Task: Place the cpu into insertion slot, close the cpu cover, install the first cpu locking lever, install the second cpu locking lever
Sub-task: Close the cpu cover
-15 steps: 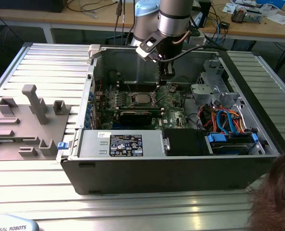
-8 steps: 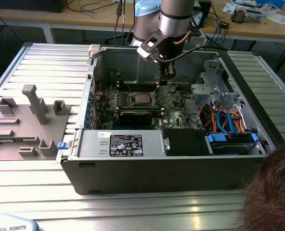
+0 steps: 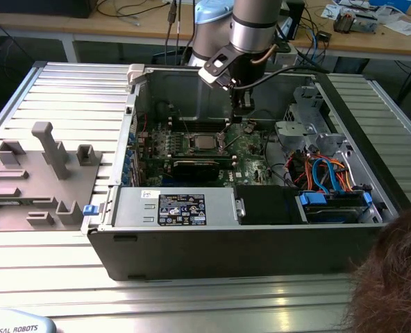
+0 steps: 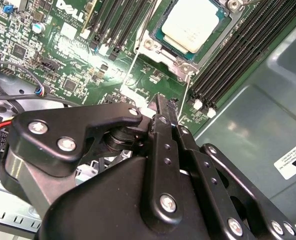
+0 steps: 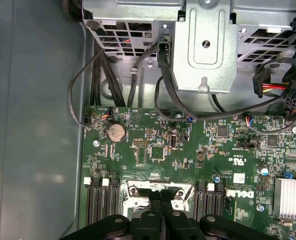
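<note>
Over the motherboard (image 4: 68, 65), I log my gripper (image 4: 163, 105) with fingers pressed together on nothing, and the cpu (image 4: 190, 24) seated in the insertion slot (image 4: 153, 45) just ahead of its tips.

A ribbed metal table (image 3: 191, 305) fronts a wooden bench (image 3: 122, 28) strewn with cables (image 3: 136, 8).
</note>
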`<state>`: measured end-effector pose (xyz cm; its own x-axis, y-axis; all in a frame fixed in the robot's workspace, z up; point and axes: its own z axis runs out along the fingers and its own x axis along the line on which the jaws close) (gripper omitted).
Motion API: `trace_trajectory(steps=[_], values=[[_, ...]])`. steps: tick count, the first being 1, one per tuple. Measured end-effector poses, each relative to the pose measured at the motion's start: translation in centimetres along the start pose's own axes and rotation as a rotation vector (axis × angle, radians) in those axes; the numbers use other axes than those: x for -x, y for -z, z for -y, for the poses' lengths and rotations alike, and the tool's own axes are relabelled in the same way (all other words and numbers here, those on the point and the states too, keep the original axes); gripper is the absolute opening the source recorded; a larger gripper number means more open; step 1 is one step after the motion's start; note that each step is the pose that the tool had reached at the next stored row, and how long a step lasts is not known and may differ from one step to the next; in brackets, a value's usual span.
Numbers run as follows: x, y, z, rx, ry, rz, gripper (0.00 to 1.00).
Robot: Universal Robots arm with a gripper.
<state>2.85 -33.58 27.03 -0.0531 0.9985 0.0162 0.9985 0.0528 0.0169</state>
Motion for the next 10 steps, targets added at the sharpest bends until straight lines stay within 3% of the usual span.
trace_trajectory(steps=[10], values=[[0.01,-0.04,-0.17,0.0000,0.000,0.0000,0.11]])
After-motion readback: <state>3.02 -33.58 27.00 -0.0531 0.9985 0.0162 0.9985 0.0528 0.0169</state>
